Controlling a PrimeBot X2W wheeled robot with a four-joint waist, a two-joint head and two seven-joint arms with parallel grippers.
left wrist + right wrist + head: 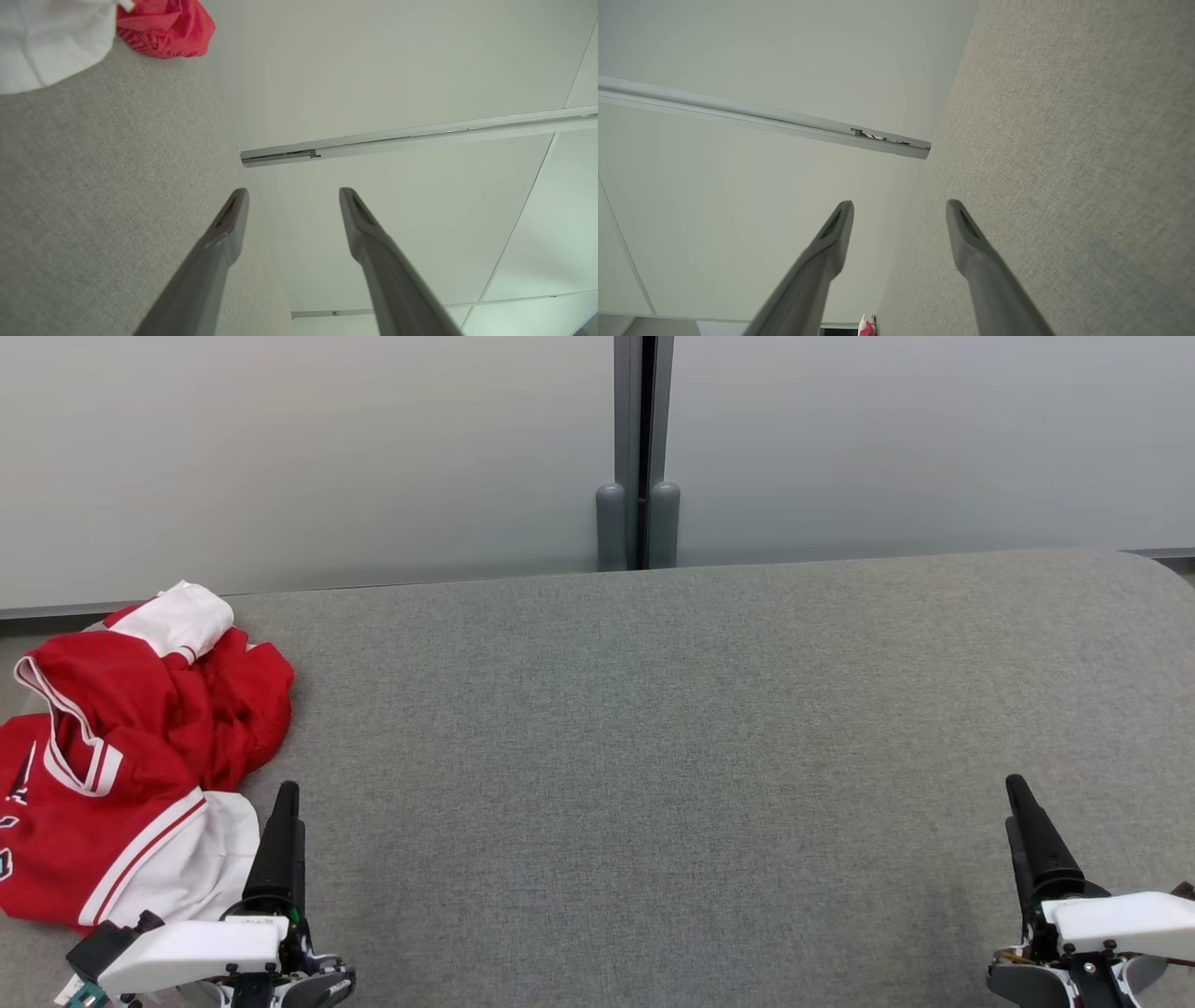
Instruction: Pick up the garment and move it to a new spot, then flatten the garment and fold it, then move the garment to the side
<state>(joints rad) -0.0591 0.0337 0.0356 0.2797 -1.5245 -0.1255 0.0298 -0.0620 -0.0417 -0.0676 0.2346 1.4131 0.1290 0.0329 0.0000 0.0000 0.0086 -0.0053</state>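
Observation:
The garment [140, 756], a red jersey with white sleeves and trim, lies crumpled at the far left of the grey fabric-covered table [653, 756]. My left gripper [285, 795] hovers just right of the garment's near white sleeve, not touching it. In the left wrist view its fingers [293, 196] stand open and empty, with the garment [163, 28] in the upper left corner. Far from the garment, my right gripper [1018, 789] sits at the lower right. Its fingers [900, 207] are spread with nothing between them, and the garment [866, 329] is a small red speck at the bottom edge.
A pale wall of panels with a grey vertical post [638, 457] stands right behind the table's far edge. The table's back right corner [1148, 565] is rounded. Bare grey cloth stretches between the two grippers.

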